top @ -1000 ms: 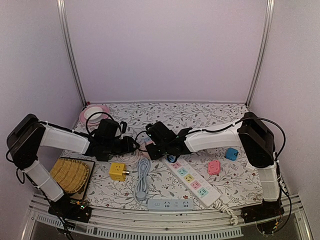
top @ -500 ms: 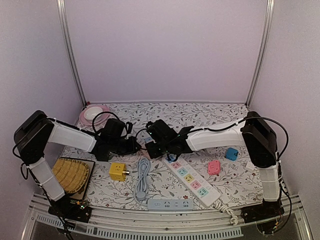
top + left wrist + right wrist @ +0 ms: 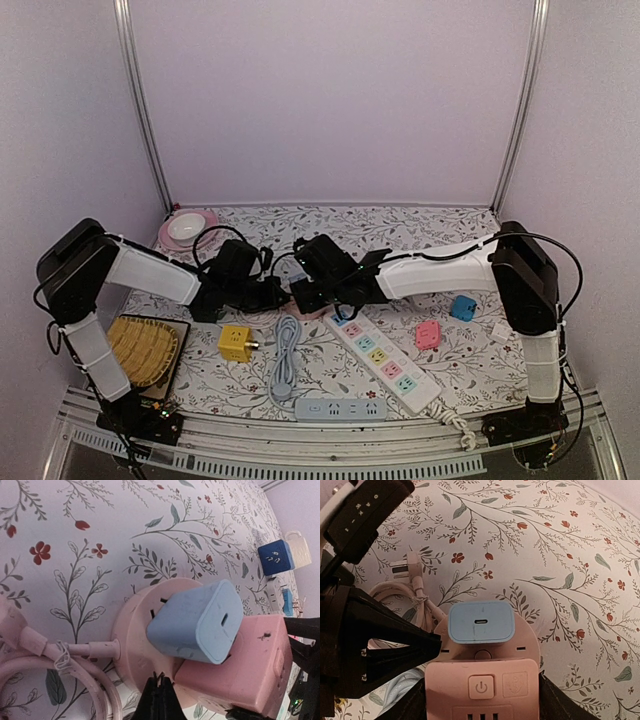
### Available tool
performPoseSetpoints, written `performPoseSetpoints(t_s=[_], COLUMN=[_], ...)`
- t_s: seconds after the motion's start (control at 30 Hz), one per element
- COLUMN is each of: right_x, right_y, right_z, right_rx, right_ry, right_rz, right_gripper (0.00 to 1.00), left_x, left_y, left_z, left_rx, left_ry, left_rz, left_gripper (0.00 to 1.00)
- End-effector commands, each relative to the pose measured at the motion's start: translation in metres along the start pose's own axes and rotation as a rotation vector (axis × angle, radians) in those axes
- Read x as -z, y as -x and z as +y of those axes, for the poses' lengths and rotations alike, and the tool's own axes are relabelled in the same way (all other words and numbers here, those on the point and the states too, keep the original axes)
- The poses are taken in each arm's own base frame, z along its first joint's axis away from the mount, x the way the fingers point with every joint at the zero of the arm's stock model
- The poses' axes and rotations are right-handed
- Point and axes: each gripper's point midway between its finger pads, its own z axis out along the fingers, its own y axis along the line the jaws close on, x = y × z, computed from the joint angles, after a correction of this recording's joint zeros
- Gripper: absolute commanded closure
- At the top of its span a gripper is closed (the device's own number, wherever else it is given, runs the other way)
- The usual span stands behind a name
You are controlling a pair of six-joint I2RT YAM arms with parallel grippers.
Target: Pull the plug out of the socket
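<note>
Floral-patterned tabletop (image 3: pixel 450 235) is seen beneath both arms. At its middle a light-blue cube-shaped plug (image 3: pixel 480 622) is seated in a round pink plastic socket (image 3: pixel 132 630), with a pink rectangular switch block (image 3: pixel 482 685) joined alongside. The left claw (image 3: pixel 160 700) is closed, its tips set against the socket's rim. The right claw (image 3: pixel 482 697) is spread astride the pink block; whether it is gripped cannot be told.

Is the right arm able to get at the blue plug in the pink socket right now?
Probably yes. The open right gripper straddles the pink block just short of the blue plug, whose top is bare; the shut left gripper sits off at the socket, beside the path.
</note>
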Motion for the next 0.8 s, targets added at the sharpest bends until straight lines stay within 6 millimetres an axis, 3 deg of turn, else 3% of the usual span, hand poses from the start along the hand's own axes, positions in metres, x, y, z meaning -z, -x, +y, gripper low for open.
performPoseSetpoints(t_s=[0.0, 0.33, 0.43, 0.77], right_x=[0.008, 0.005, 0.007, 0.030], right_y=[0.001, -0.004, -0.002, 0.034], right_z=[-0.001, 0.002, 0.003, 0.013], right_rx=[-0.012, 0.000, 0.002, 0.005], right_ry=[-0.002, 0.008, 0.014, 0.067], right_rz=[-0.007, 0.013, 0.013, -0.056], right_gripper=[0.31, 0.35, 0.43, 0.62], left_x=[-0.007, -0.016, -0.019, -0.021], left_y=[-0.001, -0.010, -0.015, -0.035], left_z=[-0.009, -0.002, 0.003, 0.022], left_rx=[0.000, 0.019, 0.031, 0.046], left_ry=[-0.028, -0.015, -0.003, 0.049], left_rz=[0.006, 0.033, 0.048, 0.080], left_gripper=[1.00, 1.00, 1.00, 1.00])
